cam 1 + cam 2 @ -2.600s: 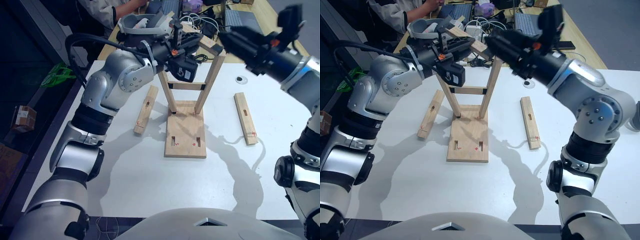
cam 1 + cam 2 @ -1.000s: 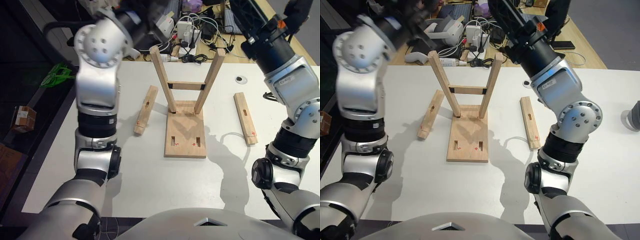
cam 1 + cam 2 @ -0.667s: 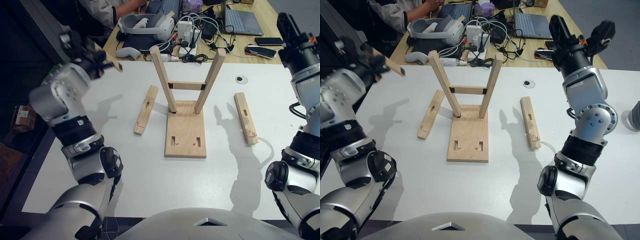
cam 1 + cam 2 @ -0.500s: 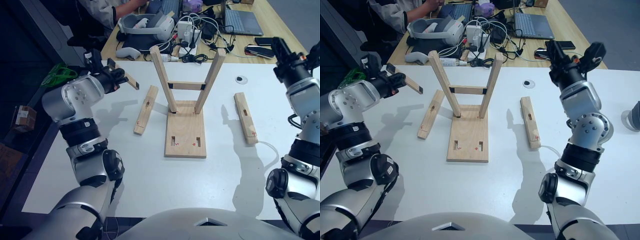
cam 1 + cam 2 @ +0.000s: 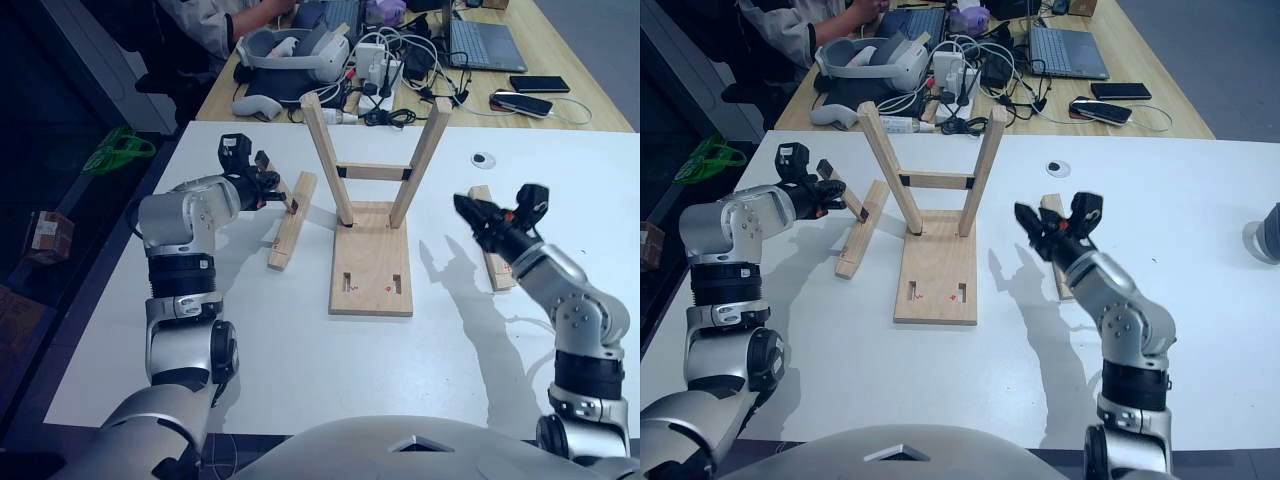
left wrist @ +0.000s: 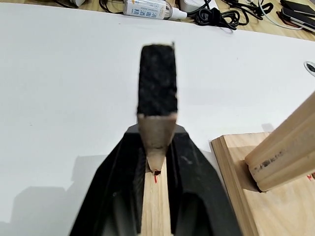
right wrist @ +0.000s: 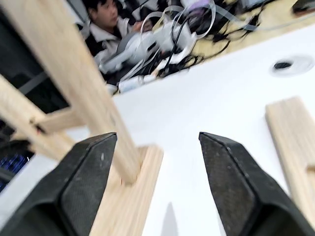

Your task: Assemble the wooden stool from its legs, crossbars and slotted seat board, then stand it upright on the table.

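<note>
The slotted seat board (image 5: 372, 262) lies flat mid-table. Two legs (image 5: 328, 160) (image 5: 420, 158) stand in its far slots, joined by a crossbar (image 5: 375, 171). One loose leg (image 5: 292, 220) lies left of the board, another (image 5: 497, 262) to its right. My left gripper (image 5: 268, 190) hovers just above the left loose leg's far end, shut on a short crossbar (image 6: 156, 91) with black ends. My right gripper (image 5: 492, 212) hangs open and empty over the right loose leg's far end, its fingers (image 7: 91, 182) pointing toward the standing legs.
A desk behind the table holds a white headset (image 5: 292, 48), laptops, a phone (image 5: 525, 100) and tangled cables (image 5: 400, 75). A small round disc (image 5: 484, 158) lies on the table's far right. The near half of the white table (image 5: 300, 370) is bare.
Both arms have come down from high above the stool. The left gripper carried the short crossbar down beside the left loose leg. The right gripper dropped to the right loose leg.
</note>
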Controlling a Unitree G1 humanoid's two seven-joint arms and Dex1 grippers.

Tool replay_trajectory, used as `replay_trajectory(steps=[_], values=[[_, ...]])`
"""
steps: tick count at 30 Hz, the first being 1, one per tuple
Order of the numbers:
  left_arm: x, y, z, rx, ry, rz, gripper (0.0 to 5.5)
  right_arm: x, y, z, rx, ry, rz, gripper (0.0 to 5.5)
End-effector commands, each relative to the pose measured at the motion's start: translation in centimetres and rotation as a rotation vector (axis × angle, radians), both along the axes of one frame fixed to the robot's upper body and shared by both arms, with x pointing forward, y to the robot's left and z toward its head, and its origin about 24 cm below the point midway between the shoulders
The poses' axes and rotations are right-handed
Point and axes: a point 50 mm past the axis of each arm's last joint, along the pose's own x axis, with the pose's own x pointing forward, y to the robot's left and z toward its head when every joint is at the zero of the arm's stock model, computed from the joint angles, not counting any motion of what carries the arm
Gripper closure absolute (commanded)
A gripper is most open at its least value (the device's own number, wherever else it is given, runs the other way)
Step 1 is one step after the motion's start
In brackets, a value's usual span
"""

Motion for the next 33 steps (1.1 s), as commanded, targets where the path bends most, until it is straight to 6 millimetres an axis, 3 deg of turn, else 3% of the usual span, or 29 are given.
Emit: replay_trajectory(steps=[1, 11, 15, 21, 24, 29, 33], values=[[0.0, -0.1, 0.3, 0.03, -0.006, -0.014, 5.1, -1.9, 1.1, -1.2, -0.055, 0.034, 0.072, 2.37], [-0.6, 0.1, -1.4, 0.212, 0.078, -0.056, 5.1, -2.4, 1.3, -1.5, -0.074, 0.04, 0.082, 2.37], [-1.1, 0.1, -2.4, 0.196, 0.132, -0.053, 5.1, -2.5, 1.4, -1.5, -0.078, 0.039, 0.087, 2.37], [-4.6, 1.4, -2.3, 0.11, 0.208, -0.025, 5.1, -2.7, 1.0, -1.5, -0.087, 0.042, 0.074, 2.37], [-6.0, 1.0, -1.8, 0.096, 0.217, -0.051, 5.1, -3.0, 1.0, -1.7, -0.083, 0.049, 0.069, 2.37], [-4.9, -0.2, -0.8, 0.124, 0.175, -0.095, 5.1, -2.9, 1.3, -1.6, -0.08, 0.044, 0.072, 2.37], [-3.3, 0.1, 0.2, 0.183, 0.147, -0.14, 5.1, -2.7, 1.5, -1.6, -0.08, 0.042, 0.079, 2.37]])
